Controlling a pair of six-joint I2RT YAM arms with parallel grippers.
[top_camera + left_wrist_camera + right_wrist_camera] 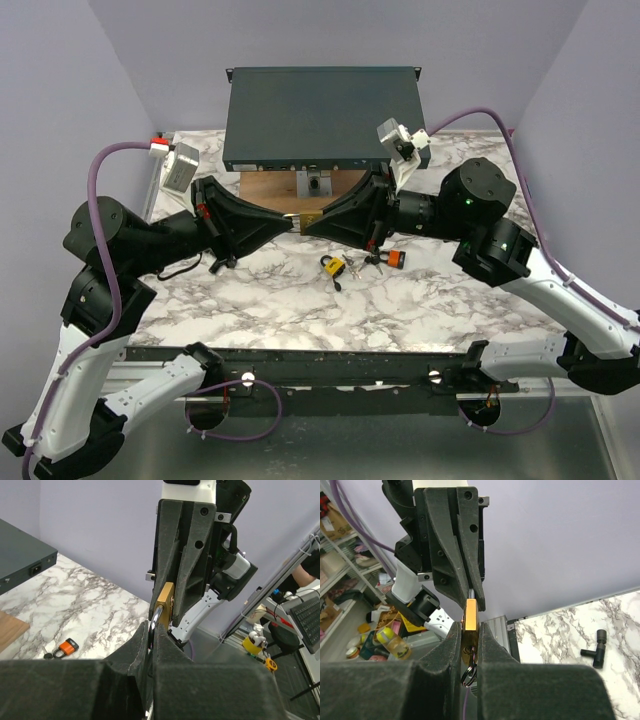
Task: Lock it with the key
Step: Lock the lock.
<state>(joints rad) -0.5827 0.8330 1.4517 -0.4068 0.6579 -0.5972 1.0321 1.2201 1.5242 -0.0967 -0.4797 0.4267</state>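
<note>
The padlock with the orange body (397,259) lies on the marble table with dark keys beside it, free of both grippers; it also shows in the left wrist view (66,646). A small brass padlock (303,221) is held in the air between the grippers. My left gripper (293,222) is shut on its steel shackle (156,617). My right gripper (313,222) is shut on its brass body (470,620). A dark ring (468,672) hangs from the padlock's underside between my right fingers.
A yellow-bodied padlock (333,266) lies left of the keys. A dark grey equipment box (320,110) stands at the back, with a wooden board and metal latch (316,185) in front. A black T-shaped piece (596,647) lies on the marble.
</note>
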